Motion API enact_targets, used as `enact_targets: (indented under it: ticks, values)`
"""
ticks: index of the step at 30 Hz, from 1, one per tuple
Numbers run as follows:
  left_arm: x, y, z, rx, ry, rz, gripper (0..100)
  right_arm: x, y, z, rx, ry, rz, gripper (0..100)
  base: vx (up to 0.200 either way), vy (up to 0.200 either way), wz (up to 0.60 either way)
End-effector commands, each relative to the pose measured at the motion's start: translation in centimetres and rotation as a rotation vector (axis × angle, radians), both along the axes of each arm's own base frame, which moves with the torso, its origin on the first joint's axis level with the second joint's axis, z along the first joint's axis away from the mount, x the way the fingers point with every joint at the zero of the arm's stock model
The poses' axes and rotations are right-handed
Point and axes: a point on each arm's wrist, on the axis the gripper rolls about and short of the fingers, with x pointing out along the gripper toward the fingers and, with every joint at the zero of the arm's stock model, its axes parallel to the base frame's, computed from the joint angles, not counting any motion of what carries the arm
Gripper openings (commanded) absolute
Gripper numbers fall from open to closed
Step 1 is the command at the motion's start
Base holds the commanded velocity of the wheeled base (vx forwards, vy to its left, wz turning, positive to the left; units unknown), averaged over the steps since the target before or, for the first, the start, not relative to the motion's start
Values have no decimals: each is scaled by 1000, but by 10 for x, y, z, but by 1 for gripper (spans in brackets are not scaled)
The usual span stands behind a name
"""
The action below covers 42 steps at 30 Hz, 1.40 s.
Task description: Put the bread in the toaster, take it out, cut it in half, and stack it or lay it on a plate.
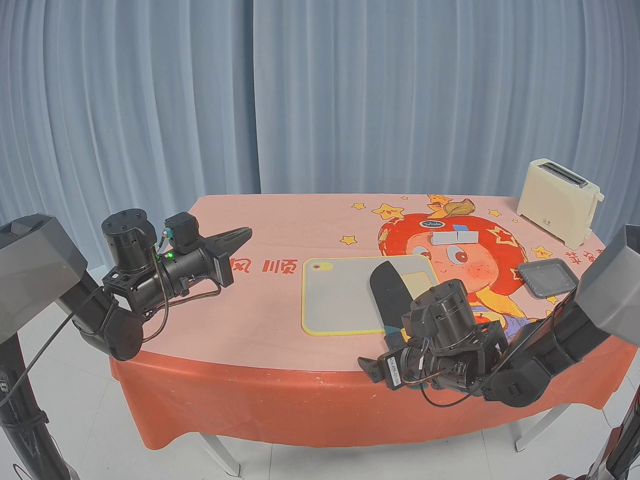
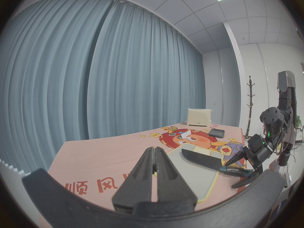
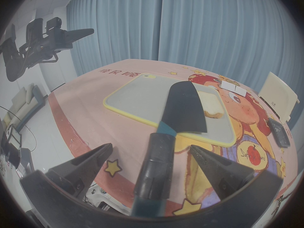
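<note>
The bread slice (image 3: 212, 104) lies apparently uncut on the cutting board's (image 3: 139, 95) right side. The right gripper (image 3: 150, 149) gapes wide around the knife (image 3: 183, 108) handle, and the left gripper (image 1: 240, 236) hovers closed. Cutting and plating remain.

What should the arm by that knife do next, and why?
Probably close the right pincer on the black-bladed knife's dark handle: its fingers stand open on either side of it, and the pale bread slice lies on the grey yellow-rimmed cutting board.
</note>
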Motion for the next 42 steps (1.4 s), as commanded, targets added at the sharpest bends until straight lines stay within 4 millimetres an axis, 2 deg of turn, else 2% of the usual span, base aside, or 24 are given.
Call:
enact_targets:
  ticks: [1,2,3,12,16,23,24,27,31,36,39,40,42]
  values:
    - [0,0,0,0,-2,-1,0,-2,-4,2,1,-5,-9,100,0,0,0]
    - [0,0,0,-1,-1,-1,0,-2,-5,2,-1,-3,-9,100,0,0,0]
    - [0,0,0,0,-2,-1,0,-2,-5,2,0,-4,-9,0,0,0,0]
    - [1,-1,1,-2,-4,-1,0,-3,-5,-2,-5,10,-12,0,0,0,0]
    - [2,-1,3,-4,-14,-3,0,-3,-6,5,11,-8,-14,0,0,0,0]
    - [1,-3,5,-10,-16,-17,0,-6,-10,31,70,-74,-13,0,0,0,0]
    - [0,-2,10,-39,-5,-18,0,-6,-15,43,90,-102,-23,0,0,0,0]
    - [-8,-8,20,-131,54,-51,0,-4,-22,54,120,-125,-34,0,0,0,0]
    - [-15,-11,26,-270,175,-129,0,-2,-29,60,136,-139,-57,0,0,0,0]
    - [-18,-13,16,-313,286,-232,0,3,-35,68,188,-142,-63,0,0,0,0]
    - [-19,-13,16,-322,297,-254,0,3,-35,70,210,-137,-58,0,0,0,0]
    - [-14,-16,3,-369,397,-286,0,3,-34,81,361,-136,-58,0,0,0,0]
    - [-9,-17,-3,-410,442,-294,0,6,-35,87,477,-132,-70,0,0,0,0]
